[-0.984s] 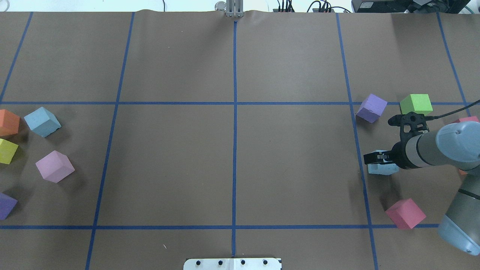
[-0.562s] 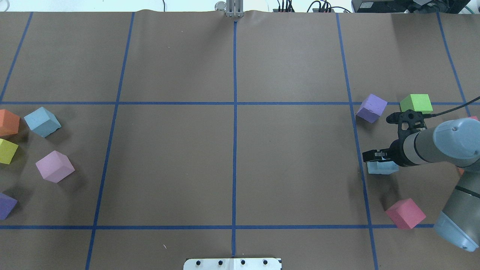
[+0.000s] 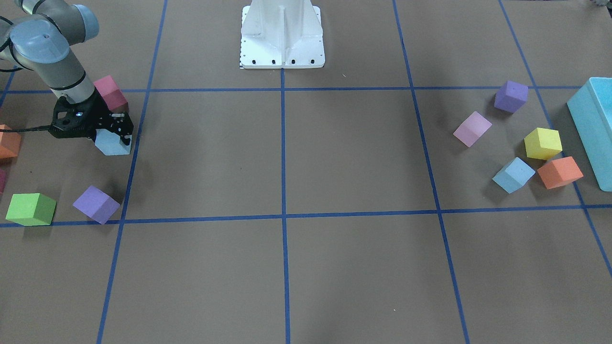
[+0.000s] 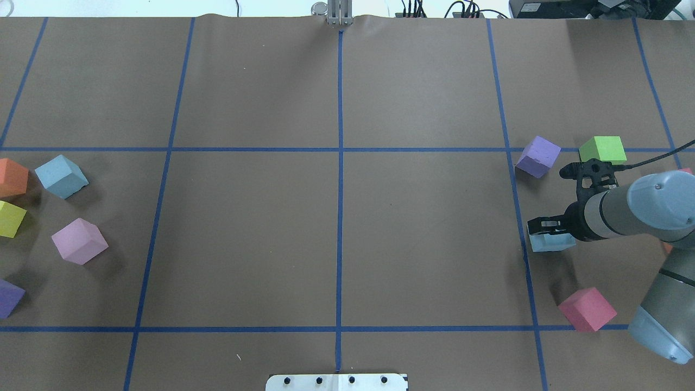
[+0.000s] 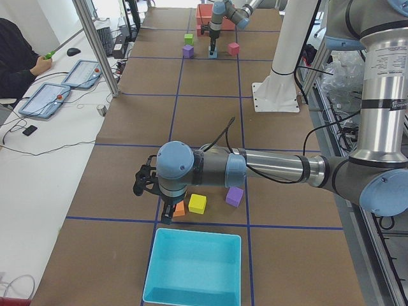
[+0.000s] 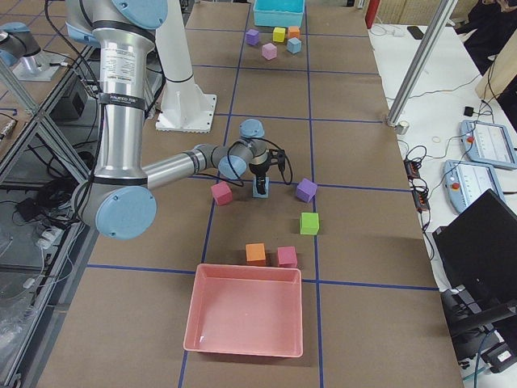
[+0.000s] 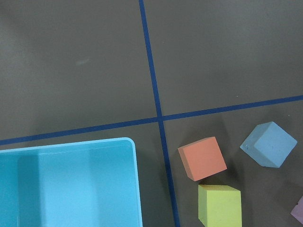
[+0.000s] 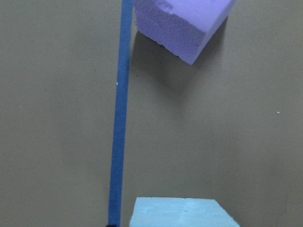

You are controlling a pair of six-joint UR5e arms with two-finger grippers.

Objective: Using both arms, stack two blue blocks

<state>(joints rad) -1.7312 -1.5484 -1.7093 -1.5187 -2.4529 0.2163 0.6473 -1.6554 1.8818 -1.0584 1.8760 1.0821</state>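
Note:
One blue block (image 4: 554, 244) lies at the right of the table, also in the front view (image 3: 112, 145) and at the bottom edge of the right wrist view (image 8: 184, 213). My right gripper (image 4: 549, 232) stands straight over it, closing on the block at table level. The other blue block (image 4: 61, 176) lies at the far left beside an orange cube (image 4: 12, 177), and shows in the left wrist view (image 7: 269, 144). My left gripper (image 5: 167, 215) shows only in the left side view, above the orange cube; I cannot tell whether it is open.
Around the right block lie a purple cube (image 4: 537, 156), a green cube (image 4: 601, 149) and a red-pink cube (image 4: 587, 309). At the left are yellow (image 4: 11, 219), pink (image 4: 80, 240) and purple (image 4: 10, 297) cubes and the turquoise bin (image 3: 593, 129). A pink tray (image 6: 242, 319) sits at the right end.
The right gripper has shifted slightly toward the far side. The blue block under it has turned square with the fingers and slid a little left. The left-side cubes have not moved.

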